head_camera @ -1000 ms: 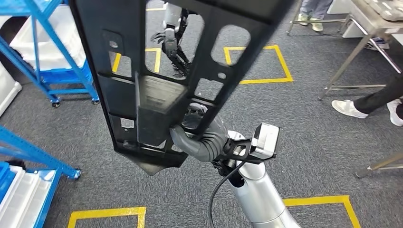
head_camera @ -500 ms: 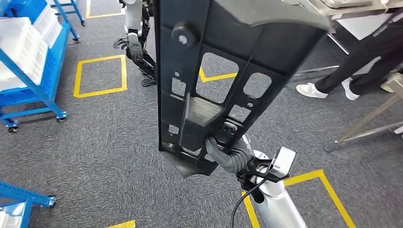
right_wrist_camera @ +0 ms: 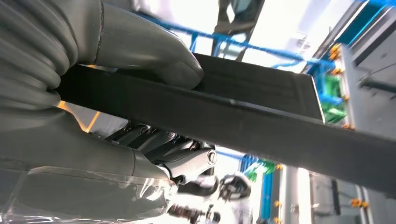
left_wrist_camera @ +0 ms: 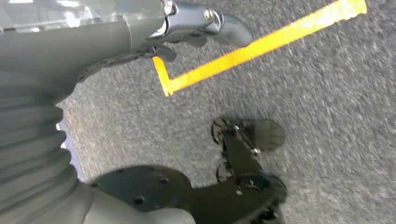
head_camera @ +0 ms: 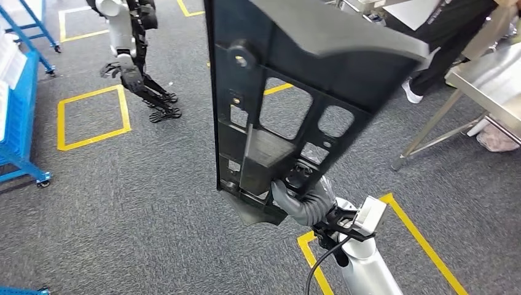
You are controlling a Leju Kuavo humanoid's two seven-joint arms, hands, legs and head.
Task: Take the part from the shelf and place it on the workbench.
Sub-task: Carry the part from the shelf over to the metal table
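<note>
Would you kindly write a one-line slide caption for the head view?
Right hand grips the long black part by its lower end, carrying it upright over grey carpet toward the metal workbench.

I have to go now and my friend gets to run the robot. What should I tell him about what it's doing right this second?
Right hand: grips the big black part near its lower end and holds it upright over the grey carpet; the right wrist view shows the thumb pressed on the part's edge.
Left hand: holds nothing, hangs over the carpet by a strip of yellow floor tape.
Workbench: the metal table at the right edge of the head view, with a person beside it.
Done: the part is off the shelf and in hand.
Left: walk up to the workbench and set the part down on it.
</note>
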